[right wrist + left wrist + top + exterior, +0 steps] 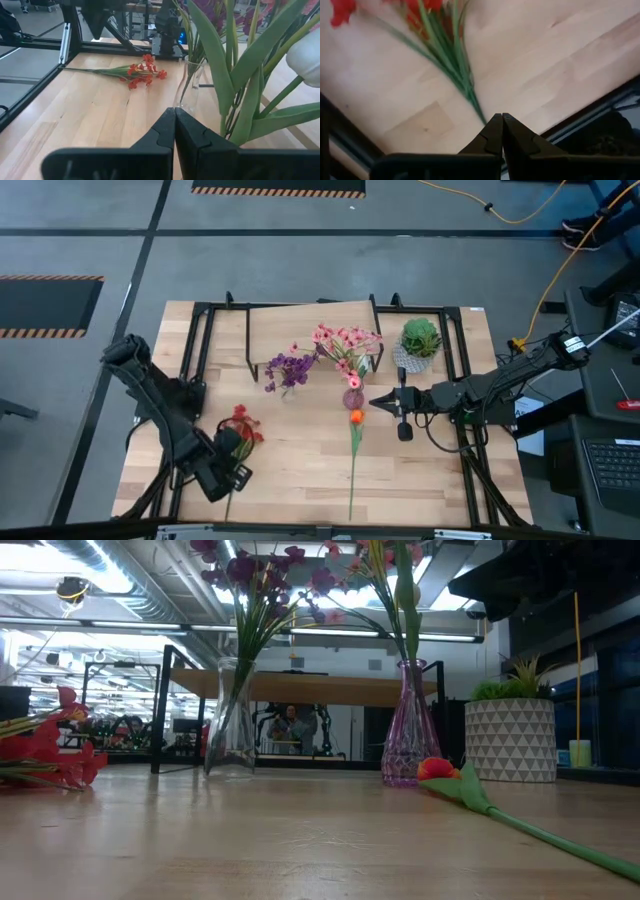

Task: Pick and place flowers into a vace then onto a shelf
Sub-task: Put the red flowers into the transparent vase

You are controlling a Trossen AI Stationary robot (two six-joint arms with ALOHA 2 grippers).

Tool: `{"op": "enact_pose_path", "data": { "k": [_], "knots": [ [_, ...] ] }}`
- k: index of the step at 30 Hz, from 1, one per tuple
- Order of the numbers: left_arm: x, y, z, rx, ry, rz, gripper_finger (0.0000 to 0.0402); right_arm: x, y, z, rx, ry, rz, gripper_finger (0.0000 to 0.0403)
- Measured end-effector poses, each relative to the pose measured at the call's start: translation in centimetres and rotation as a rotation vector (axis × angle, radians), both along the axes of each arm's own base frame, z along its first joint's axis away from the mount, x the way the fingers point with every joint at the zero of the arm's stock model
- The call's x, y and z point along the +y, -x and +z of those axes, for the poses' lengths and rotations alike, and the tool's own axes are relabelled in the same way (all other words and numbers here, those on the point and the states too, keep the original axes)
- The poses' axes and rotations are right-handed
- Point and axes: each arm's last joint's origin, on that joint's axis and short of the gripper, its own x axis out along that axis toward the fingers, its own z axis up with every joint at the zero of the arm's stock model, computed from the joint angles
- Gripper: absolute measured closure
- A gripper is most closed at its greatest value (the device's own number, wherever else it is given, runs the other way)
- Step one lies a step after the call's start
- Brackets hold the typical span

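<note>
Overhead, the left gripper sits near the table's front left corner, fingers pressed together, just behind the stem of the red flowers lying flat there. The right gripper hovers beside the pink vase, also pressed shut and holding nothing. An orange flower lies on the table in front of that vase. Purple flowers stand in a clear vase; pink flowers rise from the pink one. The shelf stands at the back, beside a potted plant.

At table level, the clear vase and pink vase stand upright, the orange flower lying by the latter.

From the left wrist, closed fingertips meet at the red flowers' stem end.

From the right wrist, shut fingers face the clear vase.
</note>
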Motion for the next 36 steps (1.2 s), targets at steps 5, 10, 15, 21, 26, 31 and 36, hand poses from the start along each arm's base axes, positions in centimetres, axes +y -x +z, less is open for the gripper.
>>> {"op": "enact_pose_path", "data": {
  "k": [5, 10, 15, 21, 26, 31, 36],
  "knots": [
    [-1.3, 0.3, -1.3, 0.051, -0.003, 0.073, 0.0399, 0.0, 0.0, 0.0, -0.001, 0.000, 0.000, 0.0389],
    [-2.0, 0.4, -2.2, 0.077, -0.019, 0.130, 0.0400, 0.0, 0.0, 0.0, -0.001, -0.003, -0.001, 0.0389],
    [-2.3, 0.2, -3.0, 0.097, -0.037, 0.131, 0.0395, 0.0, 0.0, 0.0, -0.001, -0.014, -0.003, 0.0389],
    [-2.7, -0.1, -4.2, 0.114, -0.088, 0.091, 0.0362, 0.0, 0.0, -0.1, 0.008, -0.059, -0.014, 0.0389],
    [-3.1, -0.4, -5.4, 0.123, -0.145, 0.049, 0.0313, 0.0, 0.0, -0.1, 0.010, -0.057, -0.013, 0.0389],
    [-3.3, -0.7, -6.7, 0.154, -0.196, 0.049, 0.0262, 0.0, 0.0, -0.1, 0.010, -0.079, -0.018, 0.0389],
    [-3.3, -0.7, -8.0, 0.206, -0.258, 0.085, 0.0223, 0.0, 0.0, -0.2, 0.017, -0.084, -0.019, 0.0389]
  ]
}}
